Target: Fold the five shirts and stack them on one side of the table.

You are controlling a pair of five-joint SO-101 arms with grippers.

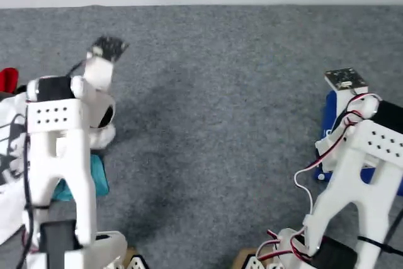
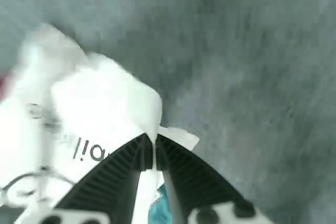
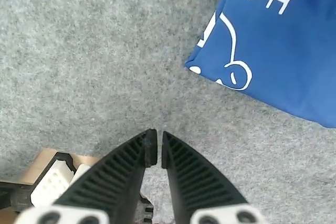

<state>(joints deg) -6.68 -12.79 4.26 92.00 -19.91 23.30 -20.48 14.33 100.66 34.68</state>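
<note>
Left gripper (image 2: 149,148) pinched on white shirt (image 2: 100,114) edge. Right gripper (image 3: 156,140) closed, empty; blue shirt (image 3: 283,40) just ahead, apart.

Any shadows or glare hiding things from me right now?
High view: a soft, broad shadow runs across the middle of the grey mat, with no glare. Left wrist view: the white shirt is washed out bright at the left claw, so its folds are hard to read. Right wrist view: light falls evenly on the blue shirt, with only a faint shadow ahead of the right claw.
</note>
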